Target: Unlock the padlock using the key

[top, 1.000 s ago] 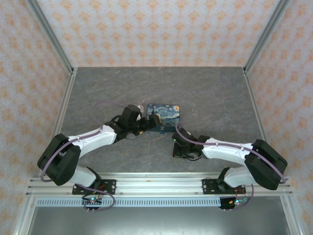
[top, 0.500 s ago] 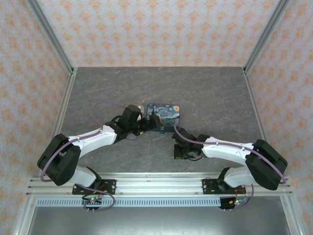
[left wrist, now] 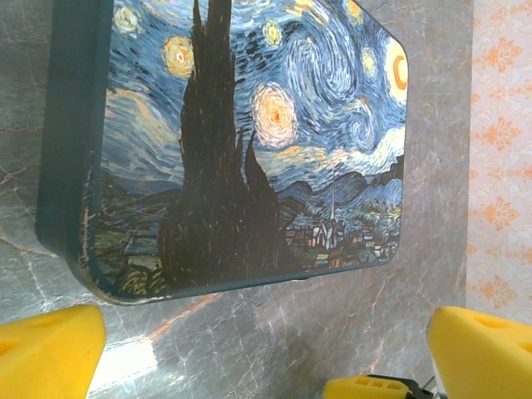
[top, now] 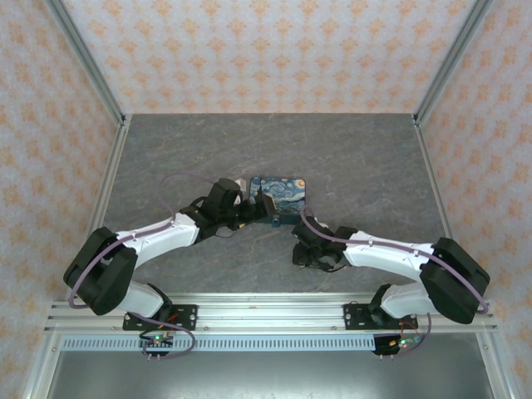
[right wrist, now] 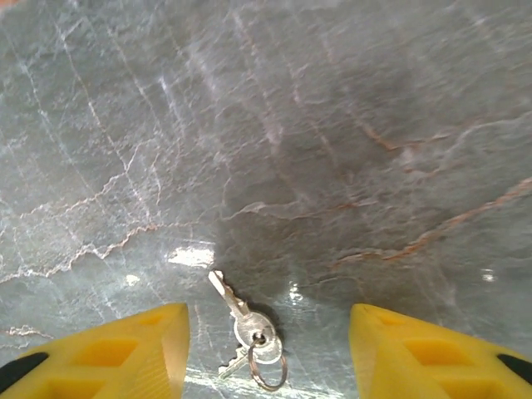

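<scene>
Rail (top: 266, 309) runs along the bottom of the overhead frame, with both arm bases bolted to it. Just above it, right of centre, you have the right gripper (right wrist: 268, 314) pointing down at the table (right wrist: 332, 125). Its yellow fingers (right wrist: 125, 353) stand apart and hold nothing. The key (right wrist: 237, 309) lies flat on the grey marble between them at the bottom centre of the right wrist frame, clear of both fingers, blade aimed to the upper left. A small ring (right wrist: 268, 366) hangs at its lower end. Above the key, bare table runs to the top of that frame.

Farther in, your left gripper (left wrist: 266, 357) is spread wide and empty, one finger in each lower corner of the left wrist frame. A strip of bare table separates it from the painted box (left wrist: 249, 141). The box's near edge runs across the middle of that frame, with a rounded, scuffed corner at lower left. In the overhead frame the box sits at the centre. Open table lies to its left, to its right and across the upper half, up to the metal frame posts (top: 108, 179) and the patterned walls (top: 266, 50).
</scene>
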